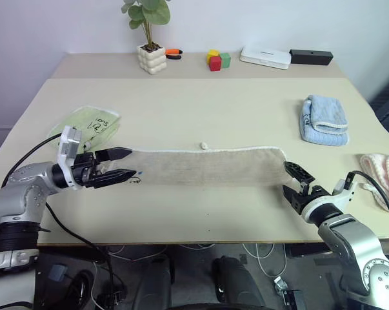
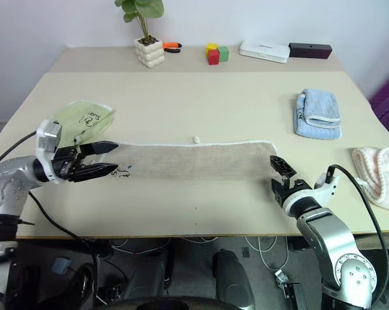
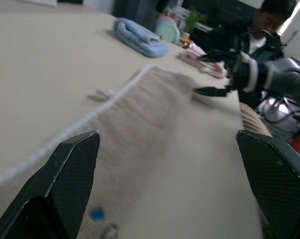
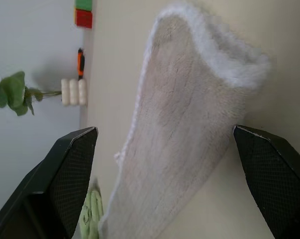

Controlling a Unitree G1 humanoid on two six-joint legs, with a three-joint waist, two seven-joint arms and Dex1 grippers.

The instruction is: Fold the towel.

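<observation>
The towel (image 1: 207,166) lies stretched out flat across the near part of the bench (image 1: 200,110), a long strip running side to side. The left tool (image 1: 124,164) hovers at its left end, fingers spread wide, nothing between them. The right tool (image 1: 295,179) sits at the right end, likewise spread and empty. Next, I judge, while the left stays open and waits, the right should bracket its short edge squarely and take a pinch deep enough to catch the corded hem, so the cloth neither sags nor twists when one end carries over to the other.
</observation>
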